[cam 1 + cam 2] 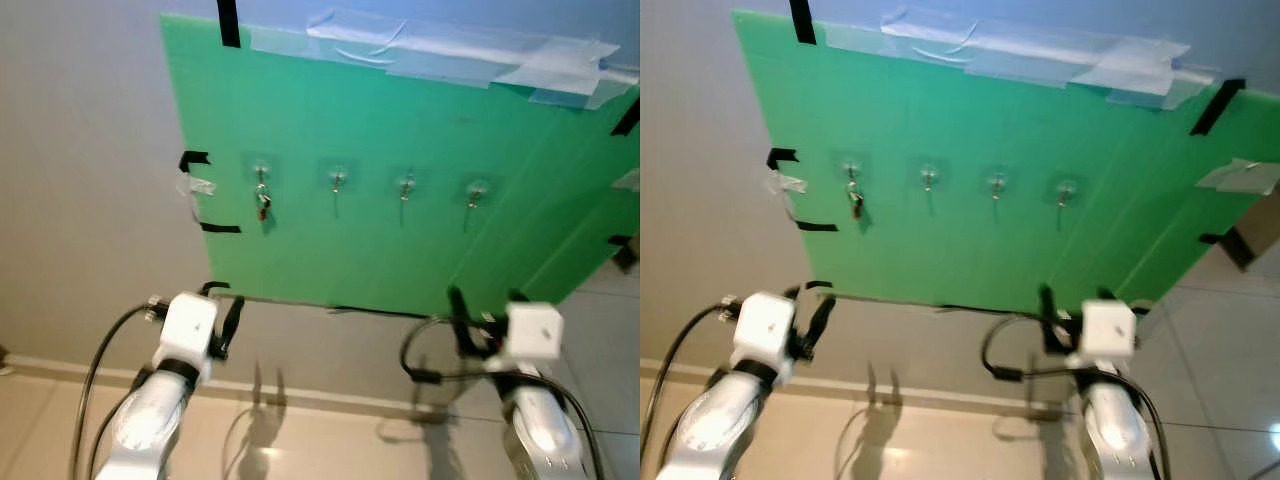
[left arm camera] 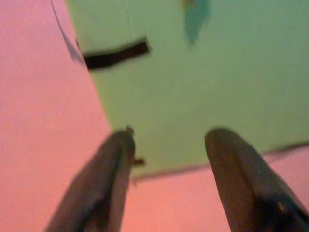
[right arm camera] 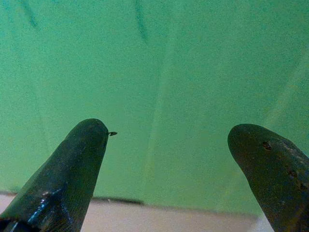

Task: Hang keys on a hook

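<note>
The keys (image 1: 263, 203) already hang on the leftmost hook (image 1: 261, 174), so my left gripper (image 2: 166, 145) and right gripper (image 3: 169, 140) are raised, both spread and empty.

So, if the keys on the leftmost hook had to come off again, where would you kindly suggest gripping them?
Grip the keys on the bunch that dangles below the leftmost hook, coming straight from the front: they hang flat against the green board, so only their sides are free. The left gripper is nearest, fingers open.
</note>
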Robot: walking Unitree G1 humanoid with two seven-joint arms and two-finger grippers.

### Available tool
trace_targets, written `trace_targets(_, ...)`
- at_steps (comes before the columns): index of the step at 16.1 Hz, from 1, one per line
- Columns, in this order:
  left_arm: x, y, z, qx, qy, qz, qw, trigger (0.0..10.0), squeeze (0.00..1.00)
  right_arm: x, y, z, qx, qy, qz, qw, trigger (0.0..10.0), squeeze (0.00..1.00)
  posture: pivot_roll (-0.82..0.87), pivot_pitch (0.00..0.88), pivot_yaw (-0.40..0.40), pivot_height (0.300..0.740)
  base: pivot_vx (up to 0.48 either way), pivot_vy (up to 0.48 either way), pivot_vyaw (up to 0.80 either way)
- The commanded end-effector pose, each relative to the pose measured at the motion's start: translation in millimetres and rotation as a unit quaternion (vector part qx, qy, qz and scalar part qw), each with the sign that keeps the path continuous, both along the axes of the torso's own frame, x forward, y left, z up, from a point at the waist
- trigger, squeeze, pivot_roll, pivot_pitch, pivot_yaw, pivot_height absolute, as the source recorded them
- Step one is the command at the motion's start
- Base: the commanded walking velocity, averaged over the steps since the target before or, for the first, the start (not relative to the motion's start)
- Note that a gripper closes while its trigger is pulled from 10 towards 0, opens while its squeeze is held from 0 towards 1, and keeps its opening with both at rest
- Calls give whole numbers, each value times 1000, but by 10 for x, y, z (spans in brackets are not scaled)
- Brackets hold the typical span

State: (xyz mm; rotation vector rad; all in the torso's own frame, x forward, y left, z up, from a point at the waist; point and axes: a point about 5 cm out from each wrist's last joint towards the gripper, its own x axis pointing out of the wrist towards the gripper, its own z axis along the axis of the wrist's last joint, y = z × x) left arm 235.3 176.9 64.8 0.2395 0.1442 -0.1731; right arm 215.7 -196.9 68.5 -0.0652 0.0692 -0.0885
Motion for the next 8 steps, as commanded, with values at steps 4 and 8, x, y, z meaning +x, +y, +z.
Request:
trace_targets(4, 194, -249, -454, -55, 60, -26, 996, 10000, 0, 135, 38, 40, -10, -18, 9, 1000, 10000, 1000, 2, 0, -2, 740, -80, 91, -472)
trace_targets(8, 186, -179, -654, -48, 69, -16, 996, 10000, 0, 243, 53, 51, -14, -21, 13, 1000, 10000, 1000, 11, 0, -8, 740, -322, 360, 0)
